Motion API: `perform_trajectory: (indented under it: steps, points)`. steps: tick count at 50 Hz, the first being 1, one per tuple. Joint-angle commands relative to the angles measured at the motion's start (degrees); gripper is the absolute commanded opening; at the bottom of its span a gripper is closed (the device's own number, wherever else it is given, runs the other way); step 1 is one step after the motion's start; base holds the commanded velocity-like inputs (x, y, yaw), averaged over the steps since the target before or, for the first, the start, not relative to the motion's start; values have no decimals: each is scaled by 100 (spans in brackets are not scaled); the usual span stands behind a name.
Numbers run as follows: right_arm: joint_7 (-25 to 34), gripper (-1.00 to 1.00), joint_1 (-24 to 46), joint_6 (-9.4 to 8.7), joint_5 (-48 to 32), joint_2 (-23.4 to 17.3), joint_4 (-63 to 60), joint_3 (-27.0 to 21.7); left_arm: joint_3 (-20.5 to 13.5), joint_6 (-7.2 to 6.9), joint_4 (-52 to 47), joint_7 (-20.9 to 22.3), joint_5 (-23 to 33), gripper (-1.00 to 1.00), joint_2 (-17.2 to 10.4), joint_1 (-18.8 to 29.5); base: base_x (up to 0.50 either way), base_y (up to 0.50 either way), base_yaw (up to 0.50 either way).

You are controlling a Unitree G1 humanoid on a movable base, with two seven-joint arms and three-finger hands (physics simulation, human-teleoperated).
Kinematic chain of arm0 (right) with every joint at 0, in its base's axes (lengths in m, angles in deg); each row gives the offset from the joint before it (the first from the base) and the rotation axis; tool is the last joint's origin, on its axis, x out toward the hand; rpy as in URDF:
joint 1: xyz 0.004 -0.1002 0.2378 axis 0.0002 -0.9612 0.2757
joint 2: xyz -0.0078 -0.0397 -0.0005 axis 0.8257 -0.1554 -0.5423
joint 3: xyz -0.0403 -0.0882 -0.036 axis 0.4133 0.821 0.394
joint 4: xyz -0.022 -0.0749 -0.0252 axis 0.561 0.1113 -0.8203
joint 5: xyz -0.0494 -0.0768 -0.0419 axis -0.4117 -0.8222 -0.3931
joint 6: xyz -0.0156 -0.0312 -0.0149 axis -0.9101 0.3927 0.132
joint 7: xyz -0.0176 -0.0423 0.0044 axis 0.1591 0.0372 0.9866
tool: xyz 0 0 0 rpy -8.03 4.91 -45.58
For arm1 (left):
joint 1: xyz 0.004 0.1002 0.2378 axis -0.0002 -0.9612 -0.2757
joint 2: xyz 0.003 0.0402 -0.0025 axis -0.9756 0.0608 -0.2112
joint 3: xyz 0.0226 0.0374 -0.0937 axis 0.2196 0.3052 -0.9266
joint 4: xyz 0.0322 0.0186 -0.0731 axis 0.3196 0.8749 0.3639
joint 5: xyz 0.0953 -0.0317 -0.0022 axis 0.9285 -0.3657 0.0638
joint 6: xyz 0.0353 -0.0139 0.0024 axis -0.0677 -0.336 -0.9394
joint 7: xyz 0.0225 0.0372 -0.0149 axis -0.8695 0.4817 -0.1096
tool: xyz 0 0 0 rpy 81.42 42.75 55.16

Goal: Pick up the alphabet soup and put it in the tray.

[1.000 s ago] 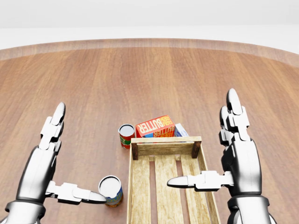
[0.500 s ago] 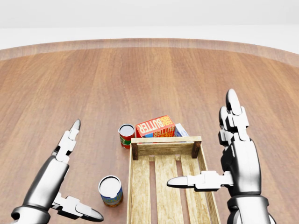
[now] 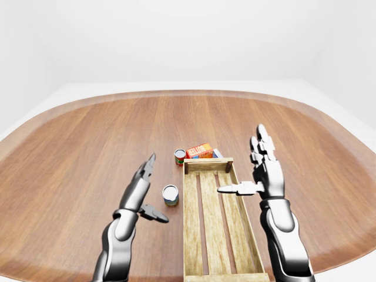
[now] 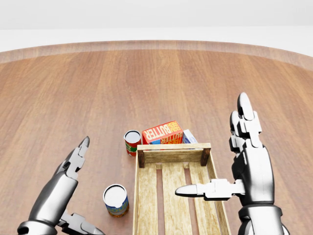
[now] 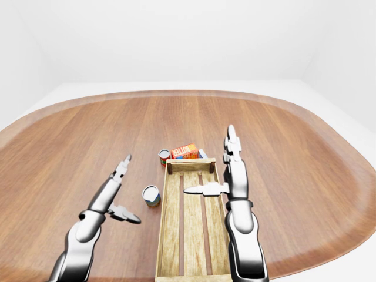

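The alphabet soup (image 4: 116, 199), a can with a pale lid and a blue and orange label, stands upright on the wooden table just left of the wooden slatted tray (image 4: 173, 147). Nothing lies in the tray. My left hand (image 4: 93, 186) is open to the left of the can, fingers stretched up the view and thumb low at the bottom edge, not touching it. My right hand (image 4: 210, 144) is open over the tray's right side, its thumb pointing left across the slats.
A red can (image 4: 132, 142) stands at the tray's upper left corner. Beyond the tray's top rim lie an orange butter box (image 4: 162, 132) and a blue-and-white carton (image 4: 190, 136). The round wooden table (image 3: 88, 135) spreads wide all around.
My left hand has moved down and a little to the right in the head view, its thumb moving off the soup can. The right hand, the cans and the tray have not moved.
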Motion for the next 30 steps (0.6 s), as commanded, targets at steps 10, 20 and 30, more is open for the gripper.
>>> perform_trajectory:
  steps: [10,20,30]
  points:
    - [9,100,2,0,3,0,-18,-2,120,8,596,-210,-60,100,37,59,0,0,0]
    - [11,100,-5,0,2,1,-31,2,70,-62,927,-384,-135,100,-10,207,0,0,0]
    - [10,100,2,0,-15,2,-62,25,-5,-226,1016,-383,-357,100,-15,422,0,0,0]
